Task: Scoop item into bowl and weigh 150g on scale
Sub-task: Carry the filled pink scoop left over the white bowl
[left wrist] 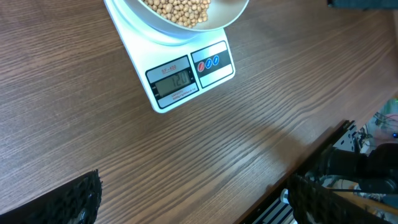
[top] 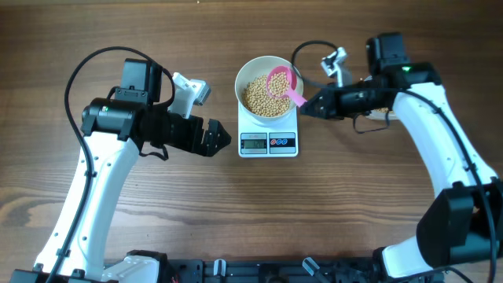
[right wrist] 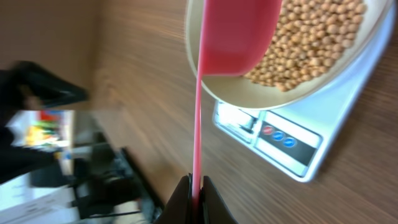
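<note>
The right claw (top: 306,106) is black, and the scoop (top: 281,80) at its tips is bright pink, handle and cup alike. Beyond the claw, under the scoop's cup, the beans (top: 262,98) are pale tan, a speckle of small round dots in a plain white bowl (top: 240,82). The scale (top: 292,130) beneath is also white, with a grey display (left wrist: 173,81) showing dark digits and red and blue buttons (left wrist: 200,66) beside it. The left claw (top: 214,138) is black, its pads (left wrist: 81,199) dark and finely dotted. Behind the claws, the left arm (top: 98,181) and right arm (top: 440,134) are white with black joints. The table (top: 236,212) below both claws is brown wood streaked with darker grain.
</note>
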